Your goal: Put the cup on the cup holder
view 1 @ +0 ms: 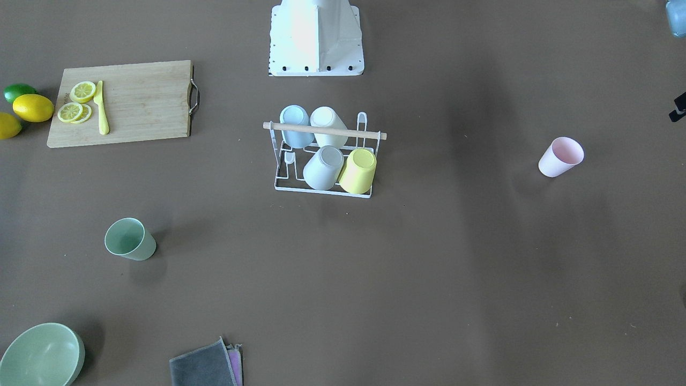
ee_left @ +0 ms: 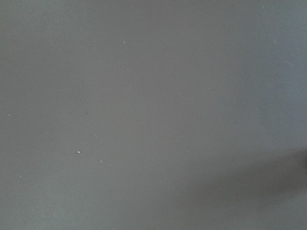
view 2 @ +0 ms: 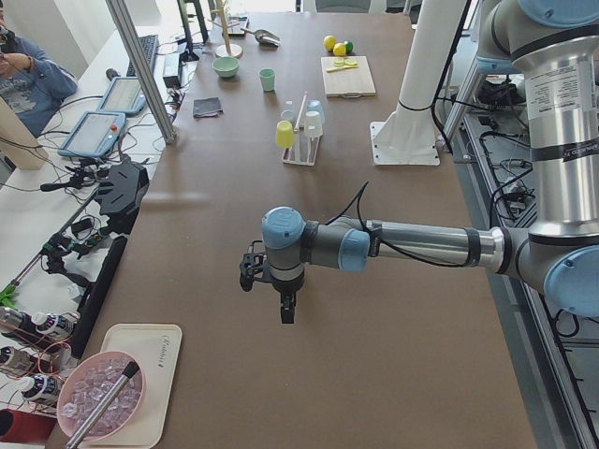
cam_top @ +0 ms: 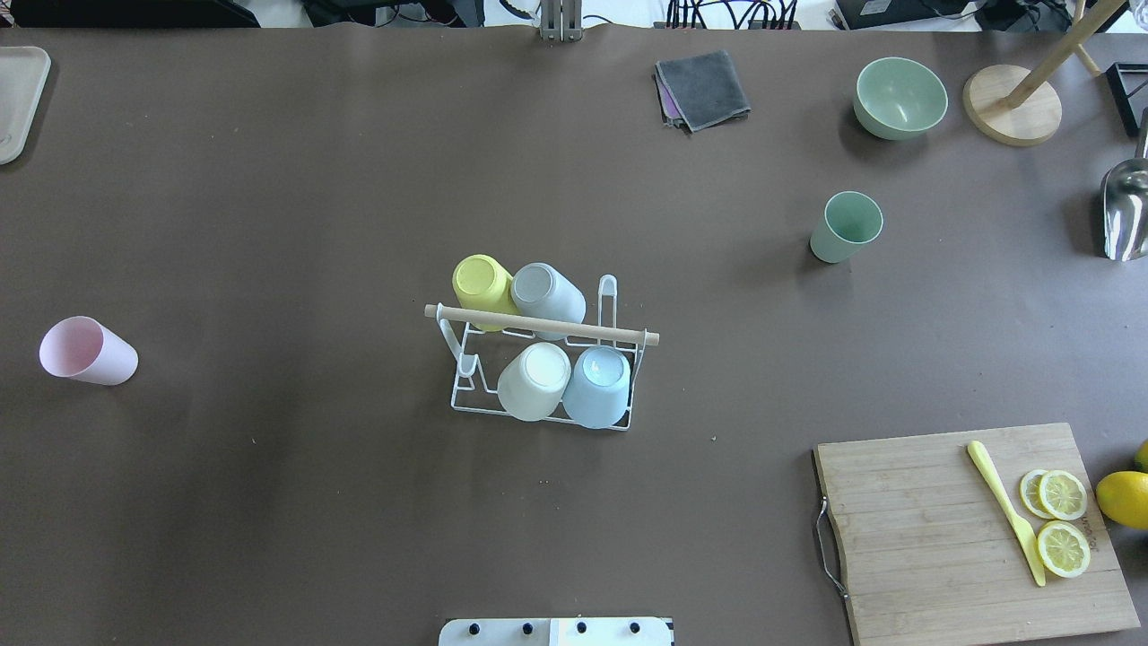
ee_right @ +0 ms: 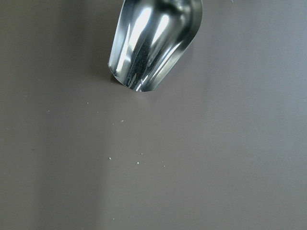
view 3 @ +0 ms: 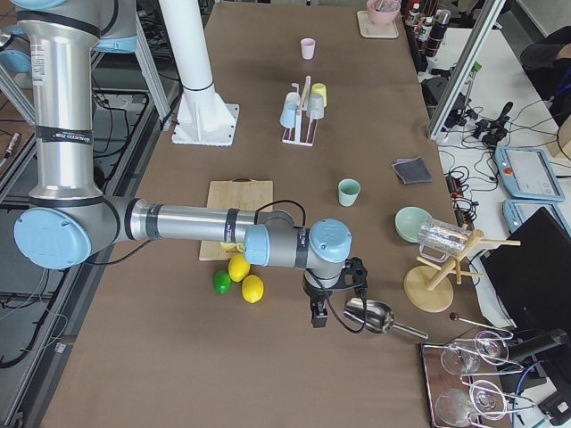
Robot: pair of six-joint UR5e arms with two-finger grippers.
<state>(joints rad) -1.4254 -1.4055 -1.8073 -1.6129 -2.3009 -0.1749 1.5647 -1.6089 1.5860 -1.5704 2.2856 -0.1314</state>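
The white wire cup holder (cam_top: 538, 324) with its wooden rod (view 1: 324, 130) stands mid-table. It holds a yellow, a grey, a white and a blue cup upside down. A pink cup (cam_top: 87, 351) stands alone on my left side, but on the right in the front view (view 1: 560, 156). A green cup (cam_top: 846, 227) stands on my right side, but on the left in the front view (view 1: 129, 239). My left gripper (view 2: 285, 309) hangs over bare table in the left side view. My right gripper (view 3: 318, 314) hangs beside a metal scoop (ee_right: 153, 43). I cannot tell whether either gripper is open or shut.
A cutting board (cam_top: 933, 538) with lemon slices and a yellow knife lies at my near right, with lemons (view 1: 33, 107) beside it. A green bowl (cam_top: 900, 97), a grey cloth (cam_top: 704, 88) and a wooden stand (cam_top: 1013, 103) are at the far right. The scoop also shows overhead (cam_top: 1126, 211).
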